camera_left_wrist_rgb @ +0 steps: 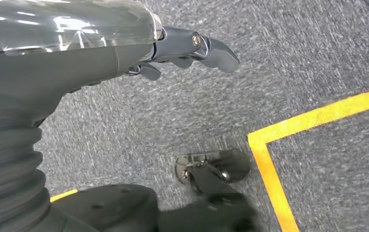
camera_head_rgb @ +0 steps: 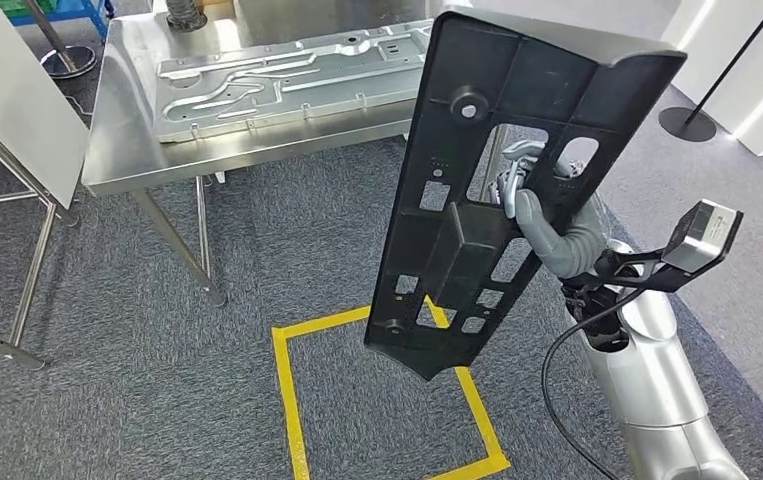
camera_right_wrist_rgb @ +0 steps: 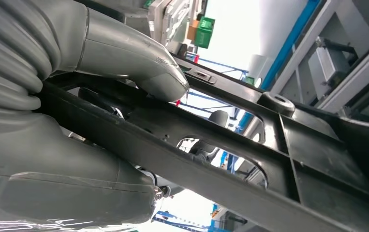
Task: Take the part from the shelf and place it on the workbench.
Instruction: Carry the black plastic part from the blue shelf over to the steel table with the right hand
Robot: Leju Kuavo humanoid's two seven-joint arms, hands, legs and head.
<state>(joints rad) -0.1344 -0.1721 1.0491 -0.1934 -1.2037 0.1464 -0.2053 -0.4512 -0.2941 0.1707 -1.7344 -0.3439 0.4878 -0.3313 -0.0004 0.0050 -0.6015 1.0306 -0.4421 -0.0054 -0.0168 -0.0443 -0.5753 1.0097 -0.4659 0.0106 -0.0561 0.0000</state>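
Note:
A long black plastic part with several cut-outs hangs upright in the air in the head view, in front of my right arm. My right hand grips it through a large opening near its middle, the thumb on the near face. The right wrist view shows the thick grey thumb pressed on the black part. The steel workbench stands ahead to the left, apart from the part. My left hand hangs over the carpet, fingers loosely extended and holding nothing.
A silver stamped metal panel lies on the workbench. A yellow taped square marks the grey carpet below the part. A white board on a metal frame stands at the left, and a black post base at the right.

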